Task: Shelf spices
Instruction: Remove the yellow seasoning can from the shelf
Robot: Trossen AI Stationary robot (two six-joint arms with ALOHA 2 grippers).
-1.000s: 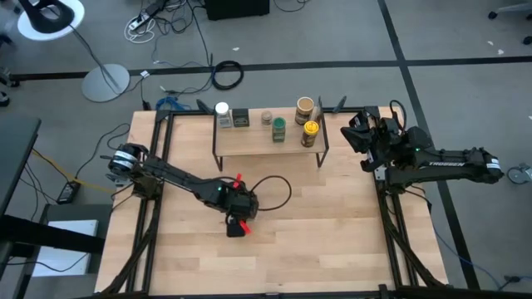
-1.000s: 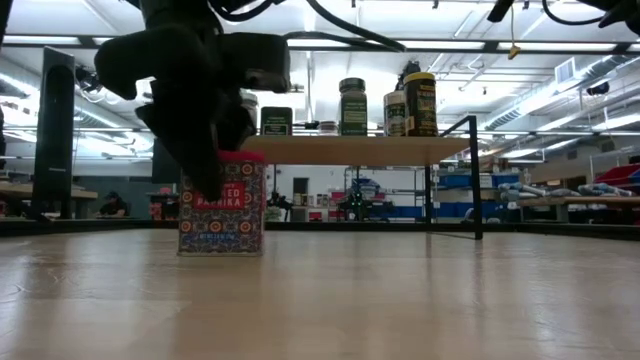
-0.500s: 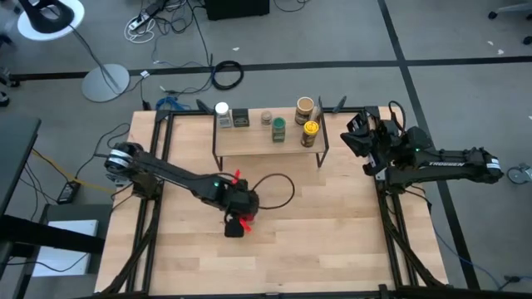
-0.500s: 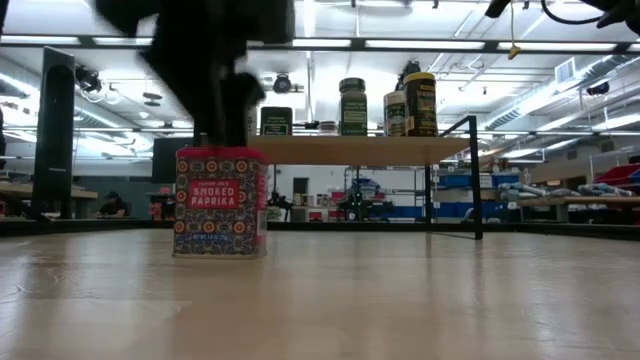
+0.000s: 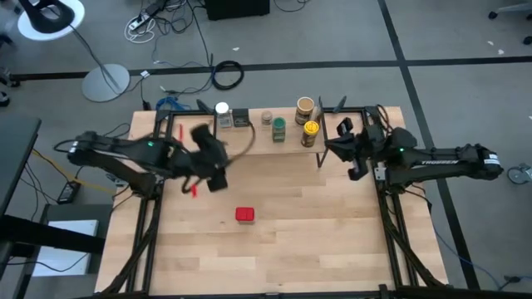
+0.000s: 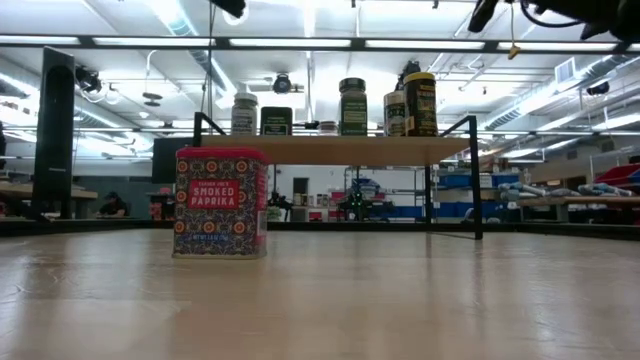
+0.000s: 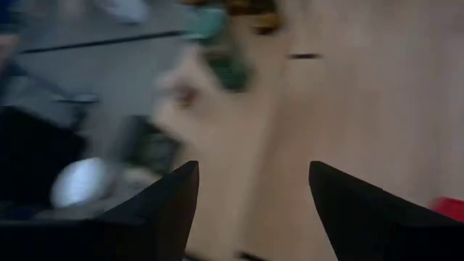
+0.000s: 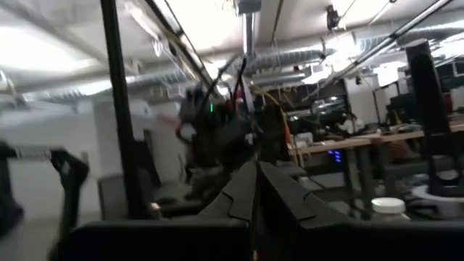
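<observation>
The left wrist view is smeared by motion — the jars on the shelf [image 7: 232, 43] are only green and yellow blobs, and the red tin [image 7: 449, 206] is cut off at the picture's edge. In the high view the left end effector [image 5: 208, 158], just in front of the shelf, is blurred. In the low view both arms are cut off above the shelf — only dark fragments show.

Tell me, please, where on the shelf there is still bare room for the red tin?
The shelf is bare along its near edge, in front of the jars. Its right end is crowded. The red tin stands alone on the table.
</observation>
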